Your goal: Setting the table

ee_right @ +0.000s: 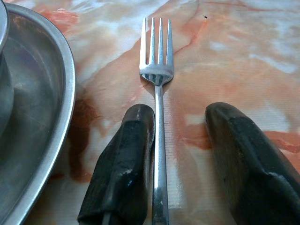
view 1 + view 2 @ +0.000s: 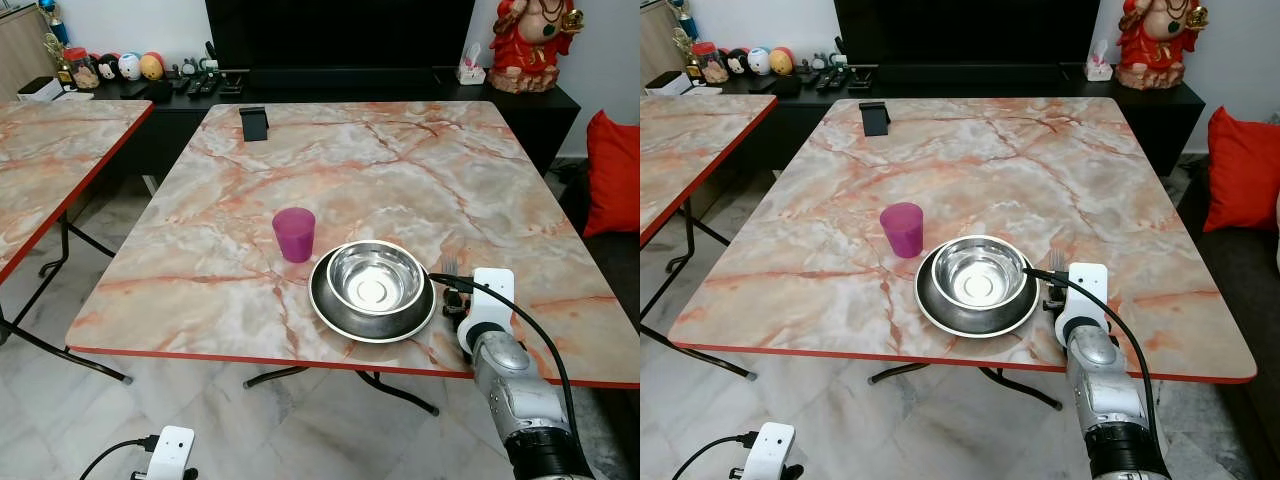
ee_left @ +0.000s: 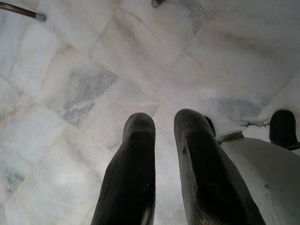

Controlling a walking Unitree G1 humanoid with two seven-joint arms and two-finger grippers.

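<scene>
Right gripper [image 1: 180, 140], jaws open, straddles a silver fork [image 1: 157, 93] beside the round steel plate [image 2: 330, 310] holding 1 steel bowl [image 2: 375, 277]; a purple plastic cup [image 2: 294, 234] stands just beyond it; left gripper [image 3: 164, 140], jaws slightly apart, hangs over the floor.

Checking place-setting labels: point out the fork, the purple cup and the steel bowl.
fork [image 1: 156, 72], right wrist view, neck below the tines.
purple cup [image 2: 294, 237], left eye view, side wall.
steel bowl [image 2: 978, 273], right eye view, inner base.
</scene>
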